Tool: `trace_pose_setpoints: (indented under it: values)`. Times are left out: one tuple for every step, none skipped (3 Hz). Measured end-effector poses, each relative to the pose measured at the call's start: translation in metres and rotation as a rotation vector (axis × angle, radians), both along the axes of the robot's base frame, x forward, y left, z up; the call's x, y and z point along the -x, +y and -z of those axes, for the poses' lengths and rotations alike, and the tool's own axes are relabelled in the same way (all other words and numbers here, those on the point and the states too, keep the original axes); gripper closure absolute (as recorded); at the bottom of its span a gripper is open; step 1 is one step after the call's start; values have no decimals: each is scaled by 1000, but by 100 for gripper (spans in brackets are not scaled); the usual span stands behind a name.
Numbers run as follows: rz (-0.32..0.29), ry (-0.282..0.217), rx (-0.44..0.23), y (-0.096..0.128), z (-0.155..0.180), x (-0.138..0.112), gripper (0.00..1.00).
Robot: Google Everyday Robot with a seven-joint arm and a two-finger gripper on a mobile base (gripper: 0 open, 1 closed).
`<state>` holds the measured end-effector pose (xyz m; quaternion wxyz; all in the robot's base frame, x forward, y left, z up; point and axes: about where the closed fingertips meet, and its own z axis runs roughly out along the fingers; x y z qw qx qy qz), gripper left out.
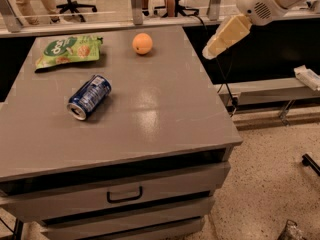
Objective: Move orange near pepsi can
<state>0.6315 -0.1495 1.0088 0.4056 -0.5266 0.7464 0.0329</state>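
Note:
The orange [142, 43] sits on the grey table top [150, 109] near its back edge. The pepsi can [89, 97], dark blue with silver ends, lies on its side at the left middle of the table, well apart from the orange. My gripper [223, 39] hangs in the air past the table's right back corner, to the right of the orange and above table height. It holds nothing that I can see.
A flat green snack bag [69, 50] lies at the back left of the table. The table has drawers with a handle [124, 194] in front. A glass partition rail [100, 26] runs behind. A low shelf [270, 91] stands to the right.

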Motion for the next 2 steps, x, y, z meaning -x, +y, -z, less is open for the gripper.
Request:
trace_pose_setpoints:
  values:
    - [-31, 0, -91, 34, 7, -30, 0]
    - [-28, -27, -194, 68, 13, -76, 0]
